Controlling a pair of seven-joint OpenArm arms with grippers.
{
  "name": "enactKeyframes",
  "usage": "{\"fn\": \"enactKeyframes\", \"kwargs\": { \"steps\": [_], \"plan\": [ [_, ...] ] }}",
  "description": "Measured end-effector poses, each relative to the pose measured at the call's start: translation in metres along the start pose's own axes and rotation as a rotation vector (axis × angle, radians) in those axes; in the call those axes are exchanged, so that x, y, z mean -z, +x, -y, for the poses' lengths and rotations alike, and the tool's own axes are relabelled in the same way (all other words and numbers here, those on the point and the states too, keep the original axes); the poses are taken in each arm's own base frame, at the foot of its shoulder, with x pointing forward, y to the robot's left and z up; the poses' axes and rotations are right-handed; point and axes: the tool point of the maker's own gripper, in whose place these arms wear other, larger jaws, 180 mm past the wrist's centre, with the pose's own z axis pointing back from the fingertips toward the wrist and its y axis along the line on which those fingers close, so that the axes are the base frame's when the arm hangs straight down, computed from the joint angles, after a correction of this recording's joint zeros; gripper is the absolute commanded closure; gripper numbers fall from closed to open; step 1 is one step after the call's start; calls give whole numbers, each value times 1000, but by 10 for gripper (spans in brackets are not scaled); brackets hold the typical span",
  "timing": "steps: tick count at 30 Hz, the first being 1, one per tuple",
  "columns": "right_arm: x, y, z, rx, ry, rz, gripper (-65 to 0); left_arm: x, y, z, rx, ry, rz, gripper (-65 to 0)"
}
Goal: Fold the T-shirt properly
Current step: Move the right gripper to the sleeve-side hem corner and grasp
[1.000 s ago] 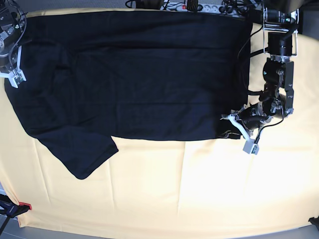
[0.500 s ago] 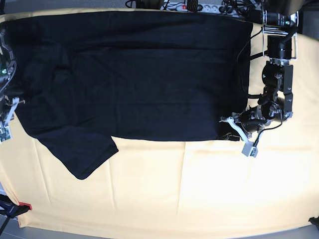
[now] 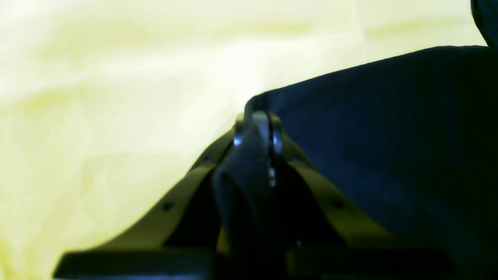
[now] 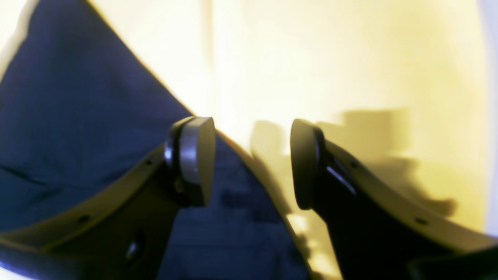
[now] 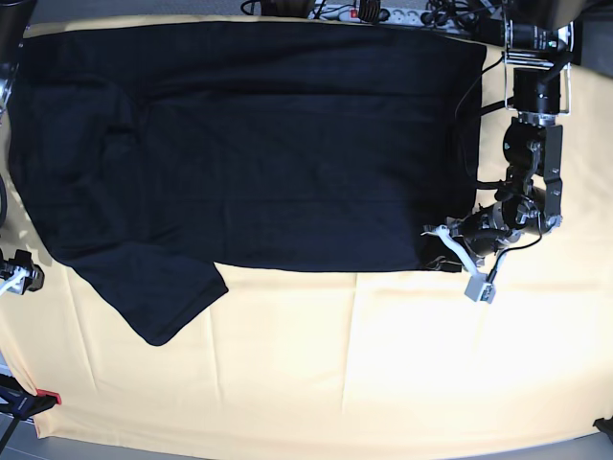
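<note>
The black T-shirt [image 5: 259, 144] lies spread flat on the yellow cloth, with one sleeve [image 5: 158, 292] pointing toward the front left. My left gripper [image 5: 439, 238] sits at the shirt's lower right corner. In the left wrist view it [image 3: 255, 128] is shut on a pinched fold of the dark fabric [image 3: 389, 136]. My right gripper [image 5: 13, 276] is at the far left edge of the table, just off the shirt. The right wrist view shows it [image 4: 251, 159] open, one finger [image 4: 194, 155] over the shirt's edge [image 4: 78, 128] and the other above bare cloth, with nothing between them.
A yellow cloth [image 5: 383, 364] covers the table, with a crease running toward the front. A power strip and cables [image 5: 369, 11] lie along the back edge. A small red tag [image 5: 48, 396] sits at the front left corner.
My right arm has travelled down the table's left edge, from the shoulder area to beside the lower sleeve, and its jaws stand wider. My left gripper has stayed at the hem corner.
</note>
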Motion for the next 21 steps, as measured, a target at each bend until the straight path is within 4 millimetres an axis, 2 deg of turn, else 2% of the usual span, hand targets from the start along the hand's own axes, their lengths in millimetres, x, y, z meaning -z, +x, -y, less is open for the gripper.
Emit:
{"fn": "enactKeyframes", "kwargs": {
  "steps": [3, 6, 11, 15, 18, 21],
  "plan": [
    [6, -10, 0, 83, 78, -42, -334, 0, 0, 0, 1, 1, 0, 0],
    [10, -29, -6, 126, 142, -84, -334, 0, 0, 0, 1, 1, -1, 0],
    [12, -42, -8, 135, 165, -103, -334, 0, 0, 0, 2, 1, 0, 0],
    [16, -64, 0, 126, 127, -135, -334, 0, 0, 0, 1, 1, -1, 0],
    [16, -68, 2, 128, 120, -133, -334, 0, 0, 0, 2, 1, 0, 0],
    [17, -71, -5, 143, 166, -110, -334, 0, 0, 0, 1, 1, -1, 0]
  ]
}}
